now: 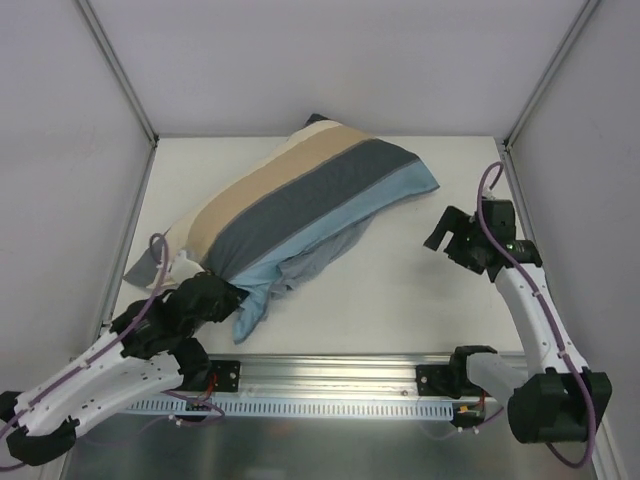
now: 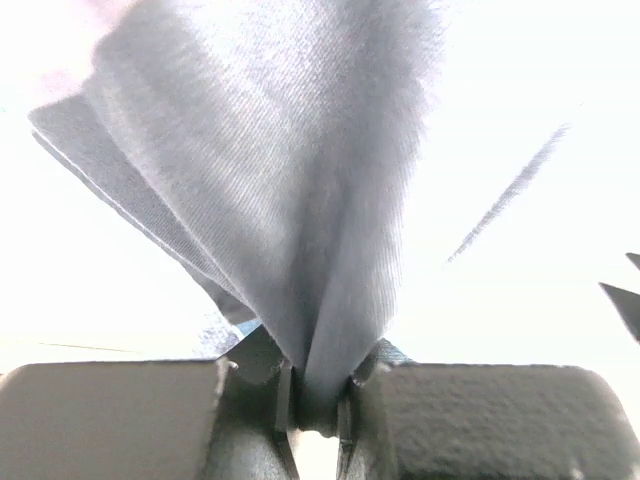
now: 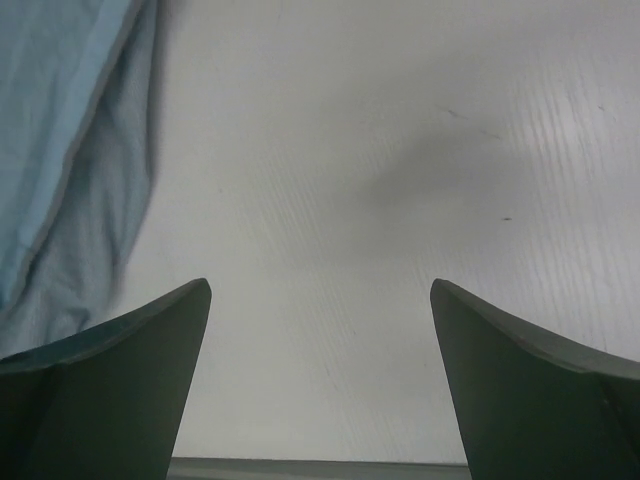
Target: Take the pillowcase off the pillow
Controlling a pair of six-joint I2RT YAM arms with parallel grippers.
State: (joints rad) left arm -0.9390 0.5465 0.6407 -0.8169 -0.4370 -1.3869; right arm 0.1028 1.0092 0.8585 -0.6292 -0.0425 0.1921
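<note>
At the white table's (image 1: 400, 300) 7 o'clock, the left gripper (image 1: 215, 298) (image 2: 312, 400) is clamped on a grey-blue fold of the striped cream, tan, grey and blue cloth pillowcase (image 1: 310, 195) (image 2: 270, 180). At 3 o'clock the right gripper (image 1: 445, 235) (image 3: 320, 290) hangs wide apart, holding nothing. The pillowcase lies diagonally from 8 toward 12 o'clock.

On the white table (image 1: 400, 290) the filled striped pillowcase (image 1: 310, 195) is laid diagonally, far centre to near left, its loose grey-blue cloth spread on the surface
</note>
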